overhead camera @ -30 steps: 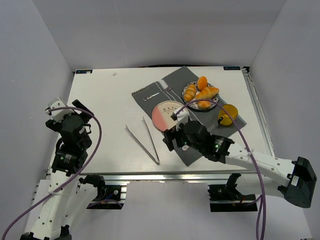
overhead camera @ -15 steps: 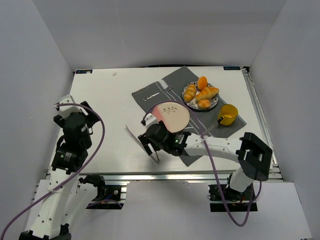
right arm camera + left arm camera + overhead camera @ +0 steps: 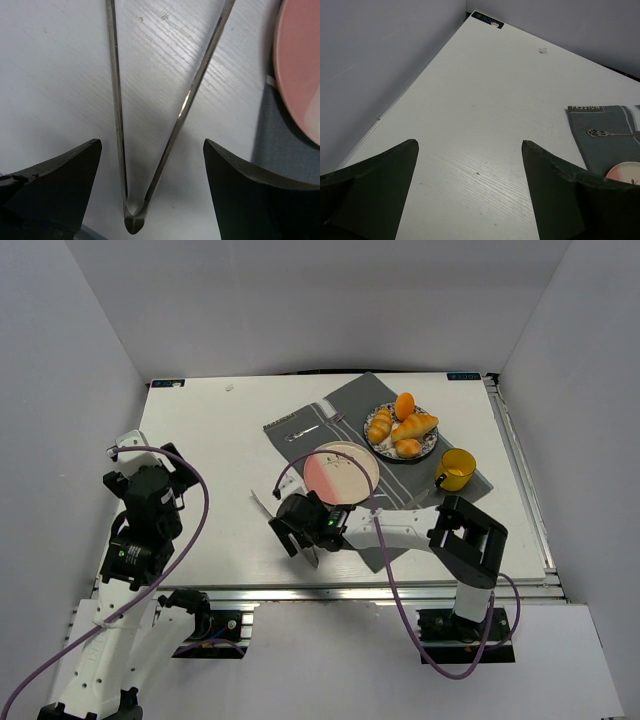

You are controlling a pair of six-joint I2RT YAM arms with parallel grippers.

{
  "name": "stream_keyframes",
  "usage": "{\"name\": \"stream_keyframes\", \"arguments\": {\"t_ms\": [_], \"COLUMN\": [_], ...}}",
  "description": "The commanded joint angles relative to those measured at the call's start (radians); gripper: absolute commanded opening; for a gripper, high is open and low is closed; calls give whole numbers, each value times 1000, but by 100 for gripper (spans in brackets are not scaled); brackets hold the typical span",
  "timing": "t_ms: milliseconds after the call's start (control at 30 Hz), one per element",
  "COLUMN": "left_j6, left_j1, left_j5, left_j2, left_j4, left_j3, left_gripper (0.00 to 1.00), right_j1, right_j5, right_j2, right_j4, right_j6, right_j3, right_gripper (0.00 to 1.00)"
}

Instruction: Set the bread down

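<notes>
Well beyond right gripper [image 3: 151,146], off to its right, on plate [image 3: 433,440]: bread [image 3: 379,425], long axis near-to-far, far end tipped right. Jaws spread wide, gripping nothing, tongs [image 3: 116,100] between.

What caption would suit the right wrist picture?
Open right gripper hovers over the metal tongs, beside the pink plate.

We see the tongs [image 3: 194,86] as bare polished metal, bright with reflections. The desk [image 3: 60,60] under them is white and matt, with a fine wood-like grain. The placemat [image 3: 280,145] is grey cloth, dull and soft-looking. The pink plate [image 3: 302,75] is smooth with a faint sheen. The right hand [image 3: 151,145] has fingers [image 3: 240,195] of dark matt plastic. The bread [image 3: 380,425] shows a ridged golden crust.
</notes>
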Motion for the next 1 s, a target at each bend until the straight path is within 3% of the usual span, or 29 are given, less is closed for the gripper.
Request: {"name": "stream_keyframes", "arguments": {"t_ms": [0,267,633,733,767,867,967], "left_j6": [0,2,0,3,2,6,8], "left_j1": [-3,-3,-3,-3,-3,-3,-3], "left_j5": [-14,-18,-18,-20,-21,-24,-26], "left_j2": [2,6,14,15,14,14,15], "left_j4": [-11,-10,-7,-11,-10,-8,-5], "left_j3": [8,0,-15,-17,-17,-15,-17], "left_gripper": [95,95,95,95,95,95,95], "right_j1": [-1,-20,-29,-29,-29,-29,-29], "right_j5": [-31,-91,-45,-32,-21,7,19], "right_j2": [24,90,142,154,156,145,121], "right_j4": [60,96,113,72,64,37,0], "right_j6": [20,25,64,84,89,118,137], "right_j3": [51,43,40,55,60,66,84], "right_gripper": [89,89,87,76,65,48,44]}}
